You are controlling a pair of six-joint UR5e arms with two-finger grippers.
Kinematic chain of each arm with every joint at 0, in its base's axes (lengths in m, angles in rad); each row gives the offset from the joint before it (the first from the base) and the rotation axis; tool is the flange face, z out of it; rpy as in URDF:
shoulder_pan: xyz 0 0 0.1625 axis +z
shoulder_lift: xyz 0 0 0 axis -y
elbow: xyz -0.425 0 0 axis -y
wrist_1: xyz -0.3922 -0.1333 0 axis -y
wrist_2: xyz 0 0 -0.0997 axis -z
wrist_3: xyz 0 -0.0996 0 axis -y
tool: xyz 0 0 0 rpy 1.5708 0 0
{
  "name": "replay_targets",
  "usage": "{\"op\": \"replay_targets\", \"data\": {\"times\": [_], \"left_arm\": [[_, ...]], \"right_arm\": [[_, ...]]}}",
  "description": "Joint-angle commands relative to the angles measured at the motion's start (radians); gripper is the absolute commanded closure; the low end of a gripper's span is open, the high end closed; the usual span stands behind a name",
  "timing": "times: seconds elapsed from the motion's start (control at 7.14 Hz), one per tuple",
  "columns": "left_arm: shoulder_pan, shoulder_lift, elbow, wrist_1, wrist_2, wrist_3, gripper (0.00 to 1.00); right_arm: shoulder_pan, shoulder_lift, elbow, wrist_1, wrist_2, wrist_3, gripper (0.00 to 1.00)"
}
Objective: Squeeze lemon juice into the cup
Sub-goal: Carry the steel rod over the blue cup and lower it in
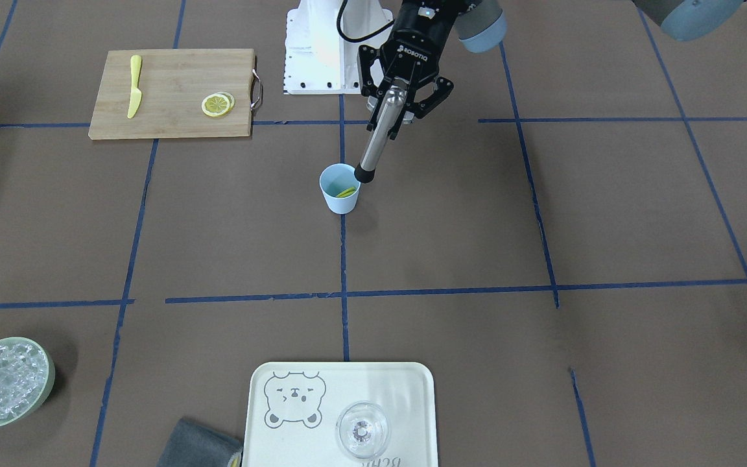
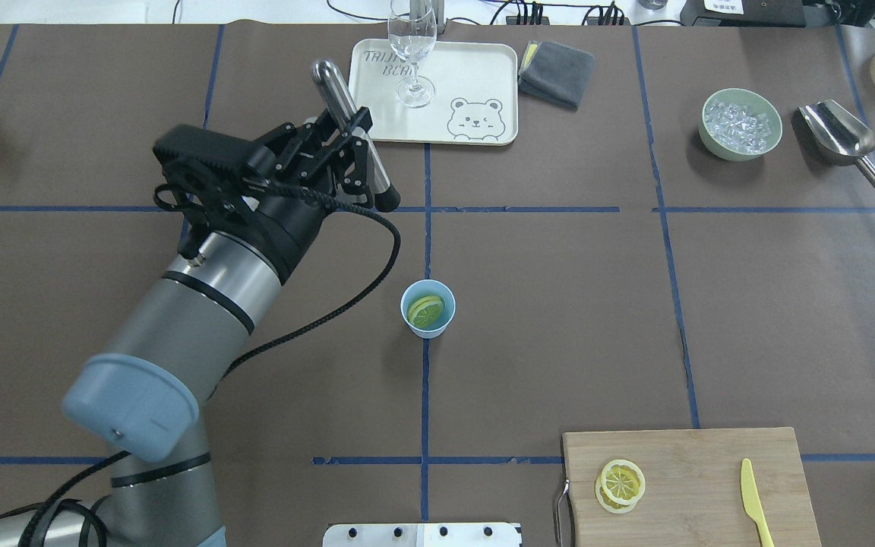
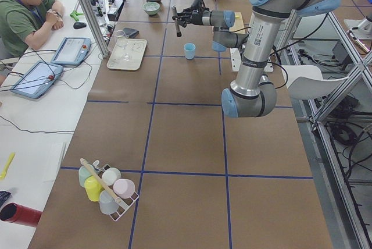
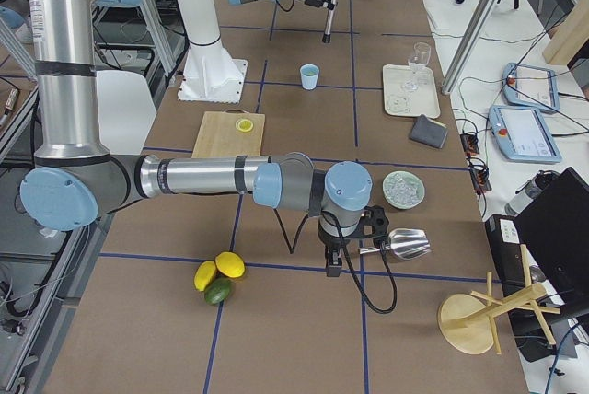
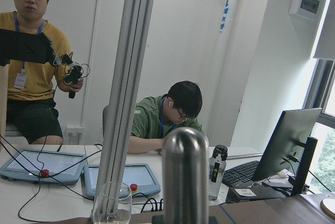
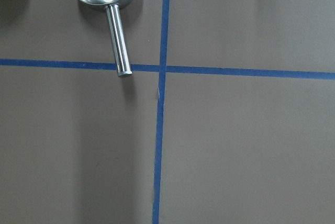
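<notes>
The light-blue cup [image 2: 428, 308] stands at the table's middle, also in the front view [image 1: 340, 202]. A lemon slice [image 2: 425, 310] lies inside it. Two more lemon slices [image 2: 620, 484] lie on the wooden cutting board [image 2: 711, 456]. My left gripper [image 2: 350, 133] is shut on a steel muddler [image 2: 339, 91] with a black tip, held high in the air and off to the cup's far-left side, not in the cup. My right gripper [image 4: 333, 265] hangs low over the table beside a steel scoop [image 4: 405, 245]; it is open.
A yellow plastic knife [image 2: 755, 501] lies on the board. A cream tray [image 2: 475, 76] with a clear glass [image 2: 412, 45] sits at the far edge, a grey cloth [image 2: 557, 72] beside it. A pale-green bowl of ice [image 2: 741, 125] stands far right.
</notes>
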Motion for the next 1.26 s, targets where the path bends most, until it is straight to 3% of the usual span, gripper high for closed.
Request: {"op": "replay_targets", "data": {"times": [0.0, 0.42, 1.12], "left_arm": [[0.041, -0.012, 0.049, -0.006, 0.03, 0.007, 1.0], [0.042, -0.064, 0.115, -0.009, 0.029, 0.103, 1.0], [0.084, -0.086, 0.21, -0.078, 0.027, 0.097, 1.0]], "right_arm": [[-0.003, 0.003, -0.004, 0.0, 0.004, 0.001, 0.0], [-0.007, 0.016, 0.001, 0.0, 0.004, 0.001, 0.0], [-0.012, 0.017, 0.001, 0.0, 0.002, 0.001, 0.0]]}}
